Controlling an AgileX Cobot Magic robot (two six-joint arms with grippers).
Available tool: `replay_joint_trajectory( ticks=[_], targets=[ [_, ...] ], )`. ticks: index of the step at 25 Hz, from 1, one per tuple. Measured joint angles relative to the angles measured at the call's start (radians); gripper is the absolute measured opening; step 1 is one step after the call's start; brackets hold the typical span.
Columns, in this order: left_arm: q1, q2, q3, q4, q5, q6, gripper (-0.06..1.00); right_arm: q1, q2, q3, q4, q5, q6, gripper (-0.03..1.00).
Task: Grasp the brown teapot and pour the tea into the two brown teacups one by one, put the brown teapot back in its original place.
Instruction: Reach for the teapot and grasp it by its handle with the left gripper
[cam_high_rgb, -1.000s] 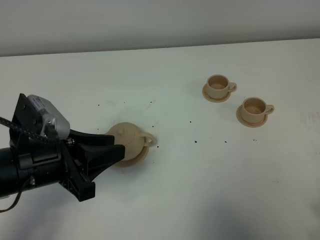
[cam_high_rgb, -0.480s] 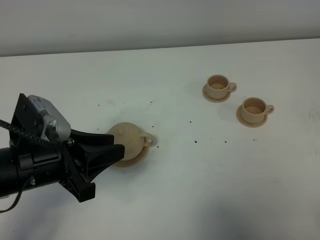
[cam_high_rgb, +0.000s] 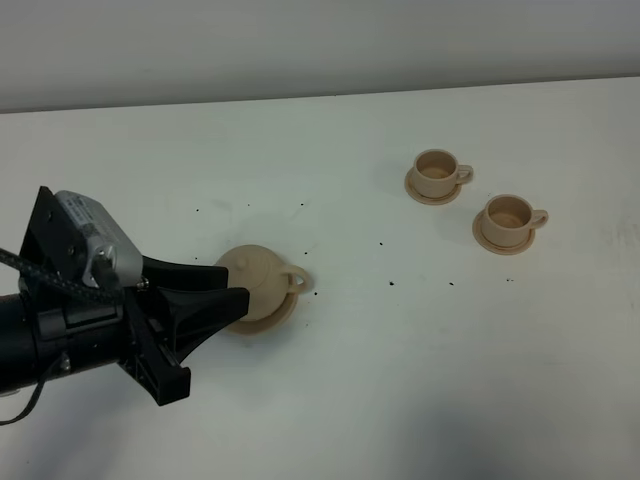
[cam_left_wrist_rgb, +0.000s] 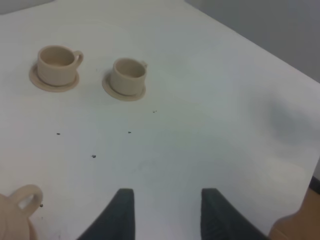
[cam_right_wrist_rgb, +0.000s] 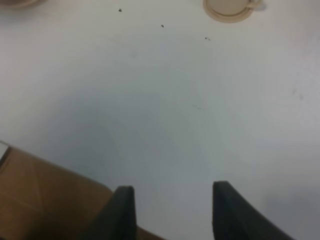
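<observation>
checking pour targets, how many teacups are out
2. One teacup on a saucer at the back right; the second teacup just right of it, nearer the front. None looks hidden.

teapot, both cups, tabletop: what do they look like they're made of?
The teapot: even pale tan, matte, no glaze highlights; probably moulded plastic, though unglazed ceramic is possible. The farther teacup and nearer teacup: same matte tan, likely the same material. The table: smooth flat white with dark specks; laminate or painted board, cannot tell which.
</observation>
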Motion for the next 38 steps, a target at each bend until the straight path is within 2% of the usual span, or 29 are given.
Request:
replay_joint_trajectory(
  ticks=[4, 11, 14, 19, 24, 28, 33, 35, 38],
  targets=[
    [0.000, 0.019, -0.019, -0.021, -0.015, 0.003, 0.37, -0.069, 0.000, 0.000, 0.005, 0.000, 0.000, 0.39],
    [0.000, 0.129, -0.099, -0.027, -0.021, -0.015, 0.37, -0.356, 0.000, 0.000, 0.027, 0.000, 0.000, 0.39],
    [0.000, 0.189, -0.148, -0.028, -0.021, -0.019, 0.37, -0.438, -0.006, 0.000, 0.027, 0.000, 0.000, 0.39],
    [0.000, 0.295, -0.239, -0.028, -0.015, -0.035, 0.37, -0.506, -0.097, 0.000, 0.028, 0.000, 0.000, 0.39],
    [-0.004, 0.396, -0.345, -0.028, 0.068, -0.038, 0.37, -0.511, -0.211, 0.001, 0.048, 0.000, 0.000, 0.39],
    [-0.038, 0.452, -0.416, -0.021, 0.079, -0.041, 0.37, -0.511, -0.222, 0.001, 0.072, 0.000, 0.000, 0.39],
    [-0.116, 0.492, -0.500, 0.088, 0.046, -0.128, 0.37, -0.511, -0.222, 0.001, 0.080, -0.001, 0.000, 0.39],
    [-0.147, 0.500, -0.541, 0.167, 0.012, -0.193, 0.37, -0.503, -0.222, 0.001, 0.086, -0.002, 0.000, 0.39],
    [-0.175, 0.510, -0.606, 0.331, -0.017, -0.337, 0.37, -0.472, -0.222, 0.001, 0.094, -0.003, 0.000, 0.39]
  ],
)
